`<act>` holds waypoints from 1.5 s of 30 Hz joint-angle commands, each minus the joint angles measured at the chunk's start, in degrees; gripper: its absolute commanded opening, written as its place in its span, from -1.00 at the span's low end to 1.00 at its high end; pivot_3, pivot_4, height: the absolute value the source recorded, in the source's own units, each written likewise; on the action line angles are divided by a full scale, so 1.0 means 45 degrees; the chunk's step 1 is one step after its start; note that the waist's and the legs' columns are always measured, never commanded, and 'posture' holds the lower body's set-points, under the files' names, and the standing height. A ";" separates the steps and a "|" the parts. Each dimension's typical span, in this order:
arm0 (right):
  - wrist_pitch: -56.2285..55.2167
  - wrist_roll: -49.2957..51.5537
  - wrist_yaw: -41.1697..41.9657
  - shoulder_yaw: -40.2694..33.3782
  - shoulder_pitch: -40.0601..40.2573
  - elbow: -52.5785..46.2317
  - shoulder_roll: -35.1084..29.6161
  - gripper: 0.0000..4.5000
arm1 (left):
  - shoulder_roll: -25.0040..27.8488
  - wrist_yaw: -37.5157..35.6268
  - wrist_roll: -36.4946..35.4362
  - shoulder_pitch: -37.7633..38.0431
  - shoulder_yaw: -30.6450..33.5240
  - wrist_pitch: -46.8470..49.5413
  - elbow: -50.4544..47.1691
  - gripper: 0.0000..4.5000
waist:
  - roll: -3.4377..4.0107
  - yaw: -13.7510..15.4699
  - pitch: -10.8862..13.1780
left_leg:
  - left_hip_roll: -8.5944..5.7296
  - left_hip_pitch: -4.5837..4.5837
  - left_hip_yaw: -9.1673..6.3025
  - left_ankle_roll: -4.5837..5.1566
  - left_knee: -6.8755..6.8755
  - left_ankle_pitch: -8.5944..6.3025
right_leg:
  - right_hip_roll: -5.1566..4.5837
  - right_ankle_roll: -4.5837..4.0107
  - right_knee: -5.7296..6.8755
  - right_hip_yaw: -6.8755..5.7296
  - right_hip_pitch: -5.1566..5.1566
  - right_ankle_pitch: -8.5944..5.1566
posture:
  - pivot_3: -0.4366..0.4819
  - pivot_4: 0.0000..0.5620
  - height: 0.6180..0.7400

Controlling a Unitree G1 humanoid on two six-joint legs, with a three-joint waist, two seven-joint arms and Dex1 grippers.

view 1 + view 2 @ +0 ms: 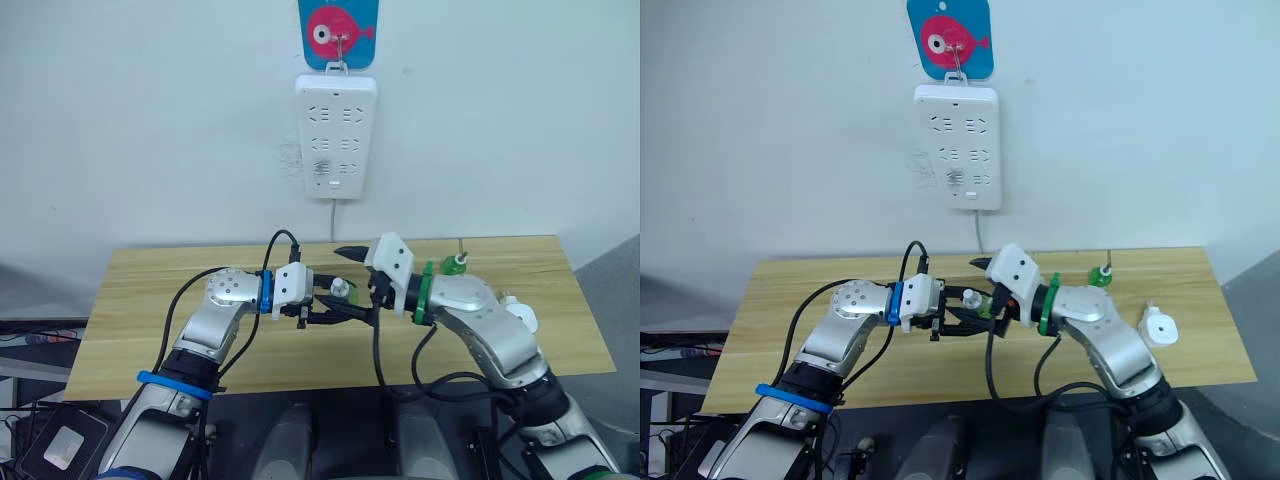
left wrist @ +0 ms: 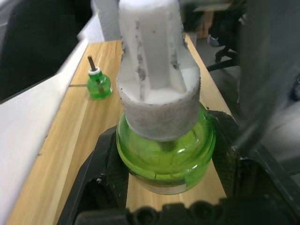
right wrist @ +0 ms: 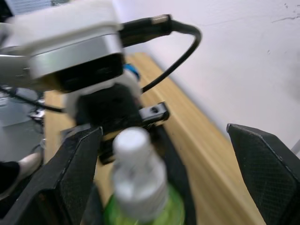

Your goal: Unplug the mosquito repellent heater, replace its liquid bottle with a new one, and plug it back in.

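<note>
Holding the capped green bottle [image 2: 165,154] pinched at frame centre, the left gripper [image 1: 318,312] faces the right gripper [image 3: 164,183], fingers spread; heater [image 1: 1159,328] lies unplugged (refitting and replugging remain).

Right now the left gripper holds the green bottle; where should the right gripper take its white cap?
Grip the white cap on its ribbed sides, coming nearly level from the right of the green bottle. The left gripper clamps the round body, so the cap stands free. The right gripper is open on either side of it.
</note>
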 commanded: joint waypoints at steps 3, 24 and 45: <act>-0.1018 -0.0603 0.0505 -0.0205 0.0149 -0.0141 -0.0997 0.98 | -0.0019 -0.0086 -0.0017 0.0135 -0.0114 -0.0088 -0.0382 -0.01 | 0.0000 0.0005 0.0000 | -0.0003 -0.0001 -0.0022 0.0000 0.0000 0.0000 | -0.0001 0.0000 -0.0002 0.0001 0.0000 0.0000 | 0.04 -0.15 1.00; 0.2331 0.3319 0.1238 -0.1601 0.0218 -0.2063 -0.1461 0.27 | 0.0018 -0.0199 0.0109 0.0057 -0.0175 -0.0270 -0.0192 -0.01 | 0.0000 -0.0013 0.0000 | 0.0008 0.0000 -0.0022 0.0001 0.0000 0.0000 | 0.0003 0.0000 -0.0002 0.0002 0.0002 0.0000 | 0.03 -0.13 1.00; 0.1394 0.2856 0.1419 -0.0716 0.0266 -0.2129 -0.1194 -0.89 | 0.0046 -0.0228 0.0095 0.0400 -0.0210 -0.0111 -0.0578 -0.01 | 0.0000 -0.0007 0.0000 | 0.0004 -0.0001 -0.0028 0.0001 0.0000 0.0000 | 0.0001 0.0000 -0.0002 0.0000 0.0001 0.0000 | 0.06 -0.17 1.00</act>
